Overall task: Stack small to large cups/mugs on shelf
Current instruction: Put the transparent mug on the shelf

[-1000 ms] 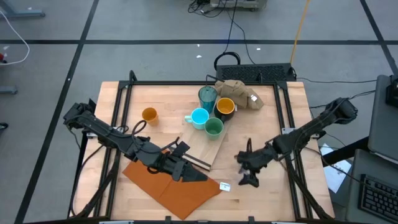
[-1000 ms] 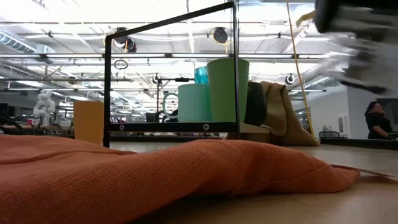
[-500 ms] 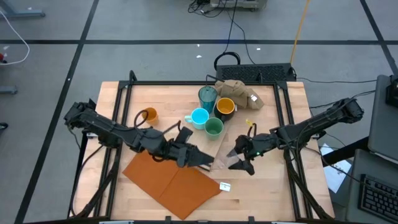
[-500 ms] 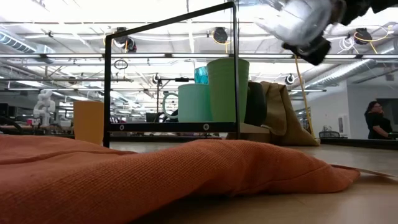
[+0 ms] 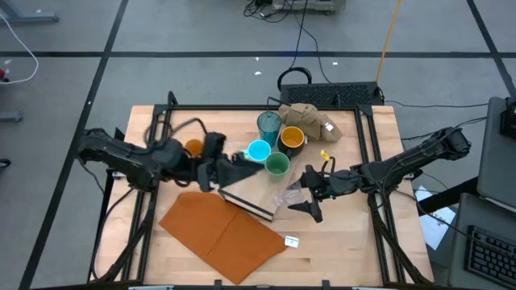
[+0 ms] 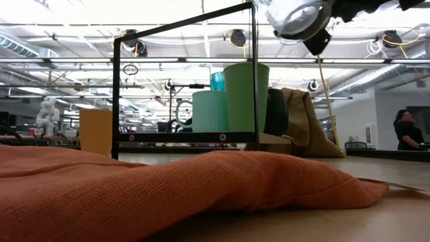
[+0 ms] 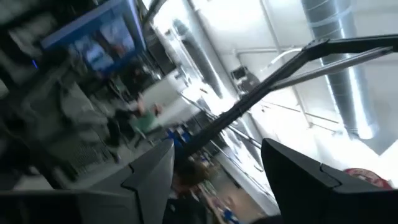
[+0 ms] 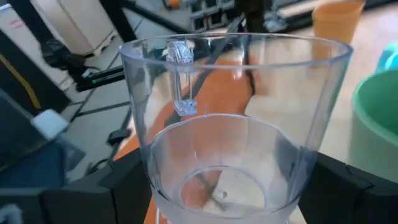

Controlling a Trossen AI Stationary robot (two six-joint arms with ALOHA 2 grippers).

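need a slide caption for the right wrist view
Right gripper holding the clear glass, with the green cup and orange cup beyond.

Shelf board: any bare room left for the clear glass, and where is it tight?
The shelf is bare below the green cup, toward its dark edge. Its far end is crowded: light blue mug, teal tumbler, yellow-lined mug. The right gripper carries the clear glass.

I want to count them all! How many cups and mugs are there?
6: tall teal tumbler, dark yellow-lined mug, light blue mug, green cup, orange cup, clear glass in the right claw.
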